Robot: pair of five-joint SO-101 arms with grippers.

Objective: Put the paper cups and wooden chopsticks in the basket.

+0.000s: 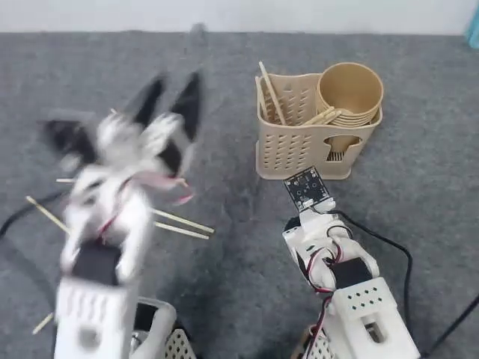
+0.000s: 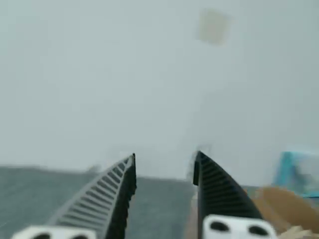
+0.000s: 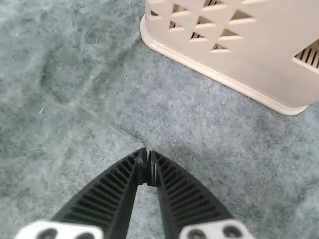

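Grey felt covers the bench [image 1: 419, 194] in the high view. The tan basket [image 1: 299, 146] stands toward its far side, with the paper cups [image 1: 349, 93] nested in one compartment and a few chopsticks [image 1: 271, 93] leaning upright in the other. Several loose chopsticks [image 1: 182, 224] lie flat on the felt by the left arm, well apart from the basket, so the job looks partly done. The left fingers [image 1: 188, 101] are raised above that patch, about half open and empty, probably placed for a fresh pick.

From the left wrist, the left fingers [image 2: 112, 194] stand about half open with nothing between them. They are aimed at the pale wall rather than down at the bench, and a tan part of the basket [image 2: 284, 204] shows beyond one of them.

From the right wrist, the right fingers [image 3: 114, 194] are pressed tip to tip, gripping nothing. They are low over the felt and near the basket [image 3: 239, 55] wall. My guess is they are parked there to leave the loose sticks to the other arm.
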